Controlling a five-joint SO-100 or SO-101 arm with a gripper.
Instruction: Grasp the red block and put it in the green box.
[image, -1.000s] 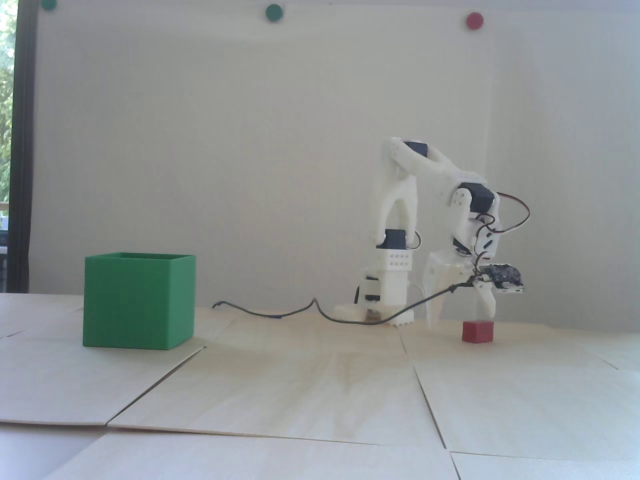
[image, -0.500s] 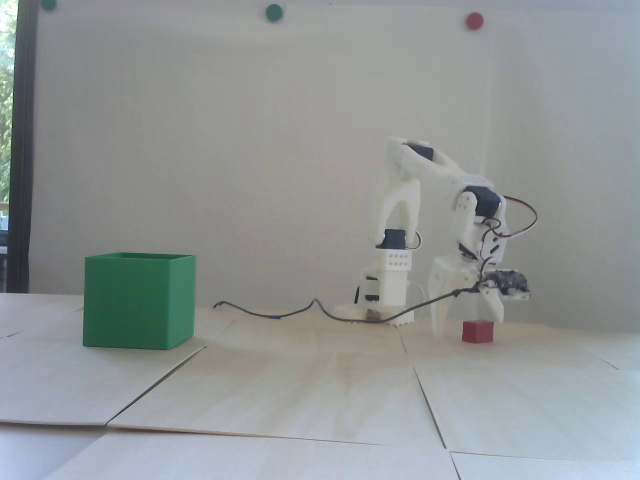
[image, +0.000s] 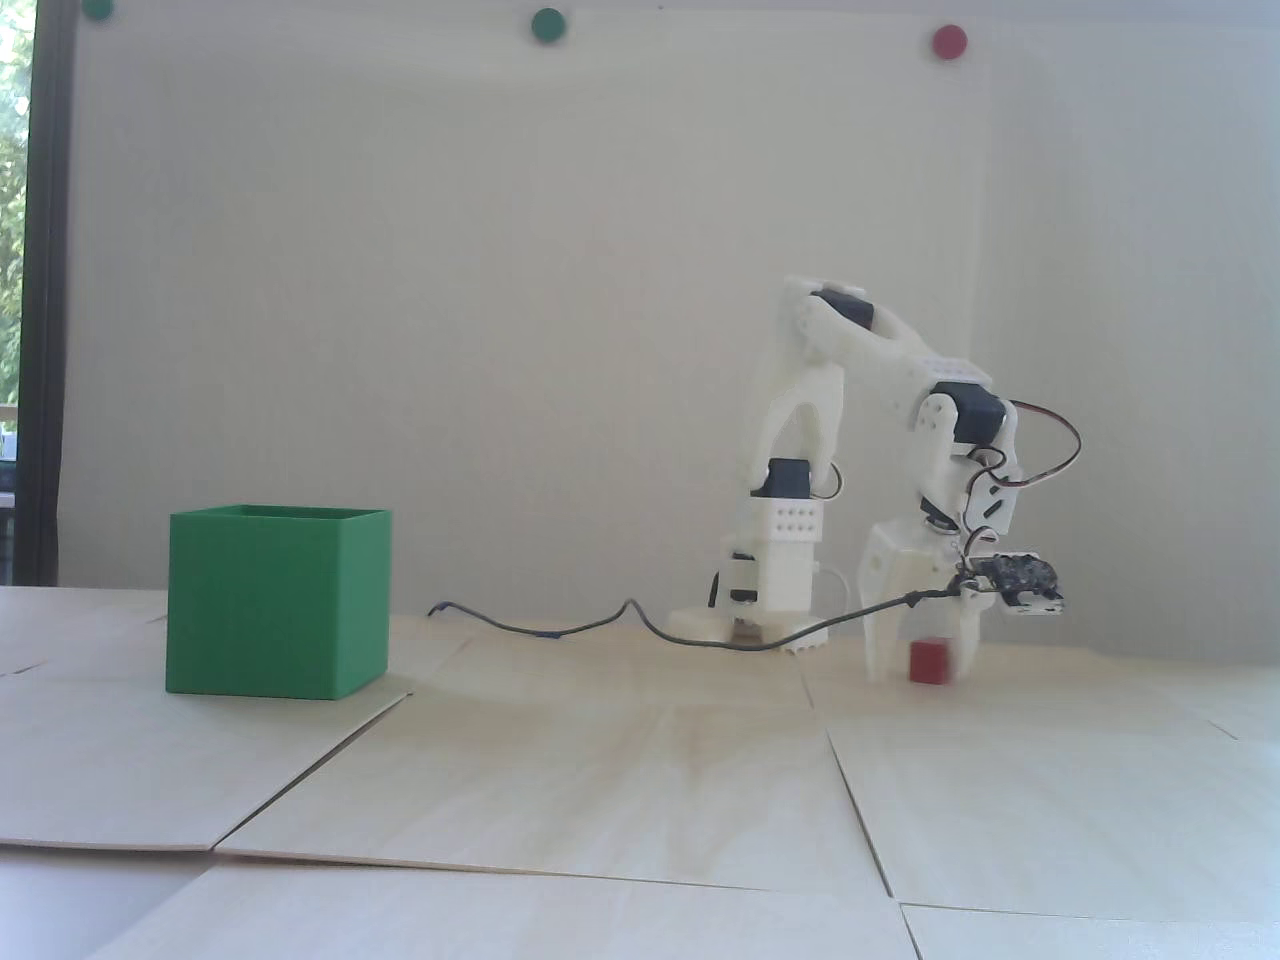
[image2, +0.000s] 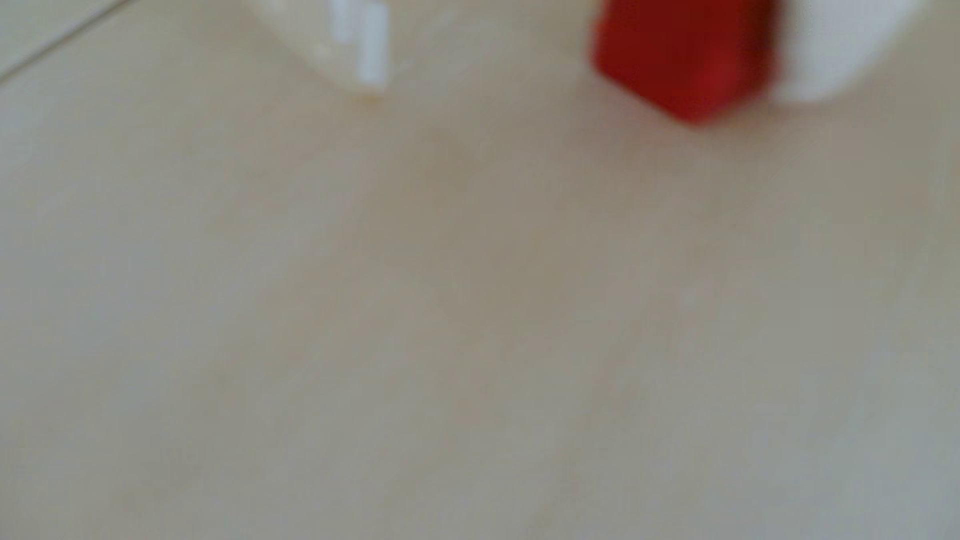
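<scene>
The small red block (image: 928, 662) lies on the pale wooden table at the right. My white gripper (image: 922, 672) is lowered to the table and stands open around the block, one finger on each side. In the blurred wrist view the block (image2: 685, 57) rests against the right finger (image2: 841, 46), and a wide gap separates it from the left finger (image2: 366, 52); the gripper's (image2: 592, 88) tips reach the table. The large green box (image: 275, 605) stands open-topped on the table far to the left.
The arm's base (image: 765, 590) stands behind, left of the block. A dark cable (image: 560, 628) trails over the table between base and box. Wooden panels with seams cover the table. Green and red dots are on the back wall.
</scene>
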